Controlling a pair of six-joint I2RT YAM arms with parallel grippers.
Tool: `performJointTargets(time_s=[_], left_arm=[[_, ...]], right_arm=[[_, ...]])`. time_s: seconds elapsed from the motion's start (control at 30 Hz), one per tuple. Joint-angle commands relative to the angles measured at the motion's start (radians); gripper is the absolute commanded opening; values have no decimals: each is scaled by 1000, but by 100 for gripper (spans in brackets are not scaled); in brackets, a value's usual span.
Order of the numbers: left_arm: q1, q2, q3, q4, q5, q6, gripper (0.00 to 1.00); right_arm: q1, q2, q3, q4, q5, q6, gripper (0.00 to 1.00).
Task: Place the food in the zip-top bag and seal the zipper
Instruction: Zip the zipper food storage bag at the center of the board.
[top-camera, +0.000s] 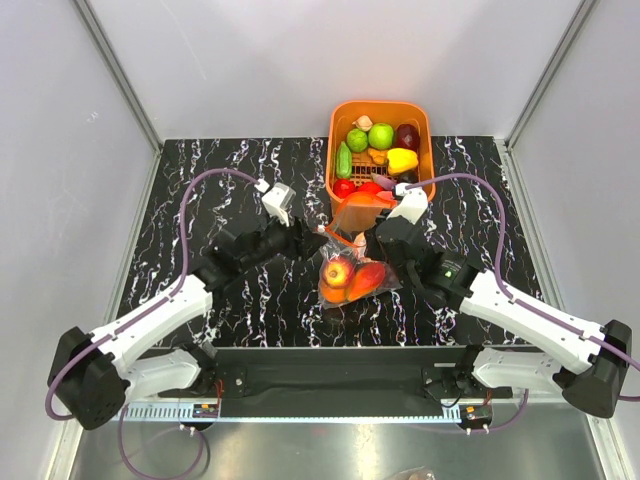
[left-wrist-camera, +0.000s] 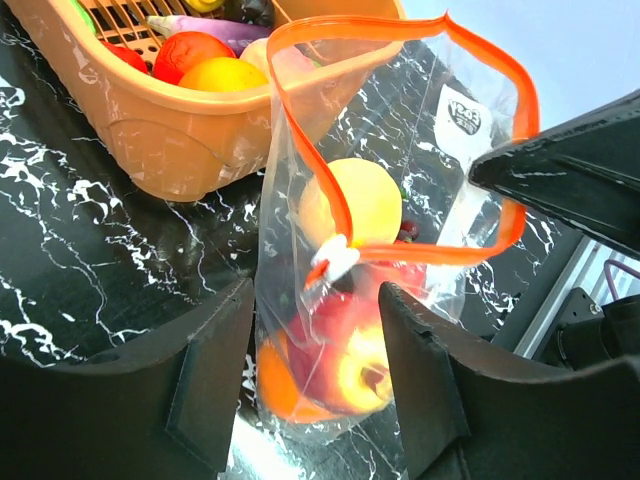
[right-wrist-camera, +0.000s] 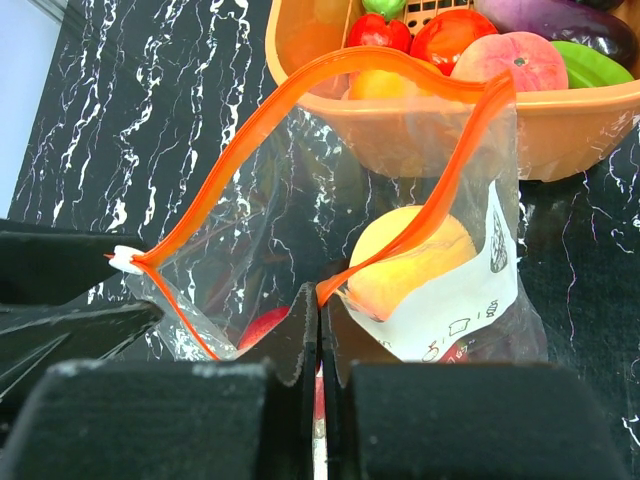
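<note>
The zip-top bag (right-wrist-camera: 250, 200) stands on the desk (top-camera: 220, 170) just beside the basket (top-camera: 380, 104), on its near side. Its mouth gapes, and several pieces of food (left-wrist-camera: 355, 200) are seen inside. The right end effector (right-wrist-camera: 320, 310) is clamped tight on the near run of the zipper (right-wrist-camera: 400, 65). The left end effector (left-wrist-camera: 315, 295) is spread wide and straddles the bag at the end where the white slider (left-wrist-camera: 337, 262) sits, with nothing gripped.

Several risks can be judged from this. If the slider is missed when the left fingers are closed, only loose film would be pinched and the track left unsealed. If the slider is pulled while the strip is bowed, it may jam or be dragged off. A pull against a single hold could tip the bag and spill the food.
</note>
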Motion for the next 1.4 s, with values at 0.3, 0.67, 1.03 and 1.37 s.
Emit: performJointTargets(time_s=[0.3,0.67,1.03,1.37], left_arm=[[12,41,-13,129,74,-24,56],[28,21,-93,205,106,-62,46],[74,27,-151,369,203,-47,0],[131,61,-168,534,393,-4,0]], right_arm=[[-7,18,53,41,12,-17,0],[-9,26,61,32,18,-24,0],[-12,-20,121,10,-211,-344,35],[-39,148,476,-301,-856,-874,53]])
